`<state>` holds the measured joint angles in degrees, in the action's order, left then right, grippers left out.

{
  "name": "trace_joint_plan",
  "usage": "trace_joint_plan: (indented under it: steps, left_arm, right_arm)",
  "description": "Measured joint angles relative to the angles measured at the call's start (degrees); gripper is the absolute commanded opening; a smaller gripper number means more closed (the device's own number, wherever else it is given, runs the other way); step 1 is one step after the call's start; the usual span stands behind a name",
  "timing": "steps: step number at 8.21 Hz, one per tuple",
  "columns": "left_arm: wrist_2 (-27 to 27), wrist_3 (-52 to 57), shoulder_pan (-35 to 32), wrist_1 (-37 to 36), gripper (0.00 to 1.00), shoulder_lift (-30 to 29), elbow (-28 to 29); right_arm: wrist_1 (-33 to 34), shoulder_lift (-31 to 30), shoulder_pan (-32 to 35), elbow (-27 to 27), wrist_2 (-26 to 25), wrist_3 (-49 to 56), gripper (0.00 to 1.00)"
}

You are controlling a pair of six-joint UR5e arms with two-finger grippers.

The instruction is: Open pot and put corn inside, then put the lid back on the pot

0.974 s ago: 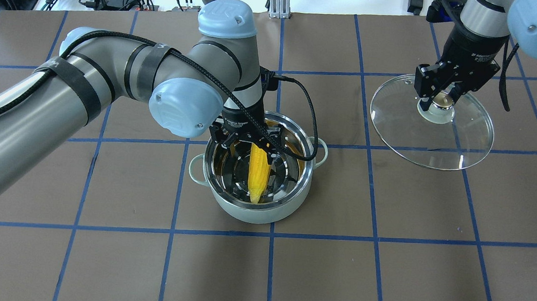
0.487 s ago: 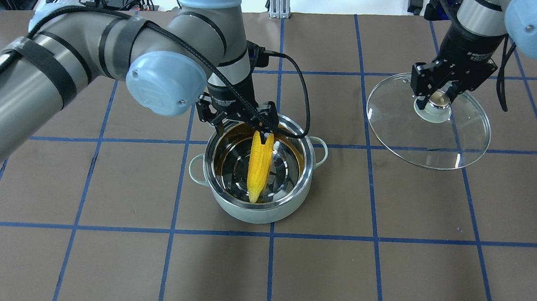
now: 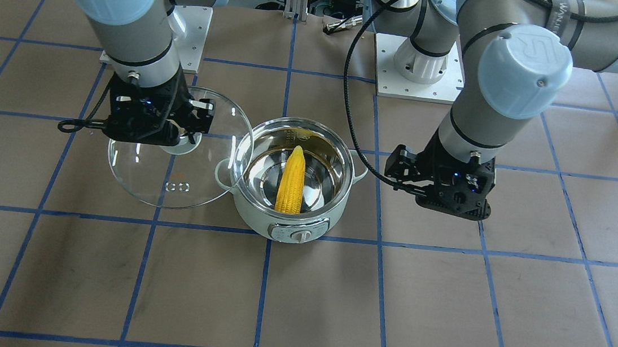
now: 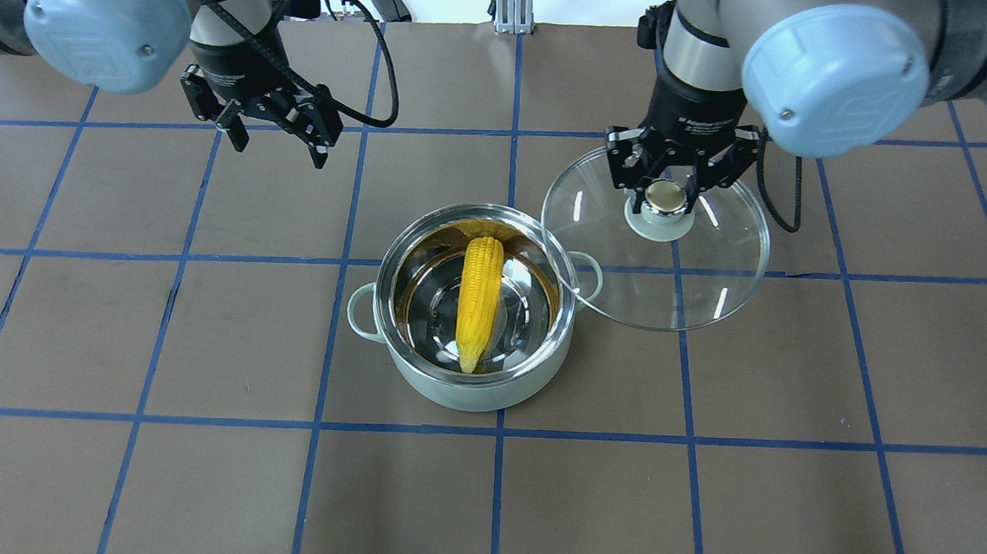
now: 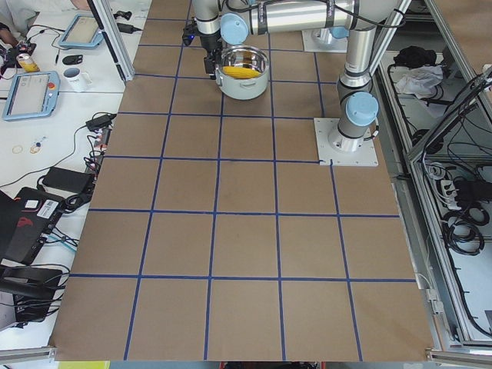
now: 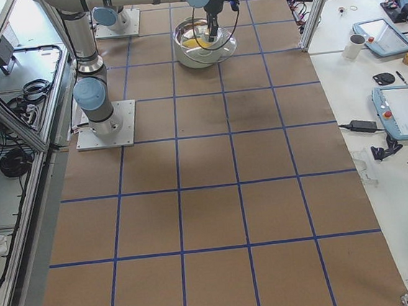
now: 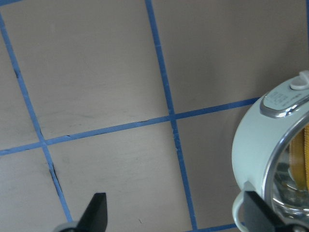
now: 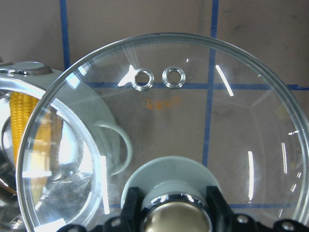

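Overhead, left gripper (image 4: 281,151): is hanging with its jaws spread wide, holding nothing, well apart from the pot (image 4: 468,394) on the pot's left side.
Overhead, right gripper (image 4: 663,193): is clamping the knob (image 4: 662,202) of the lid (image 4: 693,282), jaws pressed against it. The lid's edge is overlapping the pot's right rim.
Overhead, corn (image 4: 481,298): is lying inside the pot, its tapered tip pointing toward the robot.
Front view, lid: is hanging just beside the pot, its rim crossing over the pot's side handle.
Front view, left gripper: is facing down, so how far it is open cannot be told here.
Left wrist view, fingers (image 7: 96,212): are standing far apart over bare table (image 7: 106,72), with the pot at the frame's edge.
Right wrist view, jaws: are pinching the knob, with pot and corn showing through the glass.
Side views: both grippers are showing too small to judge.
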<state>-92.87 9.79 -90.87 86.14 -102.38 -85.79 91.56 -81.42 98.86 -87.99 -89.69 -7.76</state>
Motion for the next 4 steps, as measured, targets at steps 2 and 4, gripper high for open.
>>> trace_joint_plan:
  steps: [2,4]
  left_arm:
    - [-0.26,5.87,4.53,-0.16,1.0,0.2,0.12]
    - [-0.24,8.14,8.7,-0.26,1.0,0.89,0.16]
  right_arm:
    - [3.88,1.54,7.25,-0.12,0.04,-8.9,0.0]
    - [8.49,3.81,13.22,-0.16,0.04,-15.85,0.0]
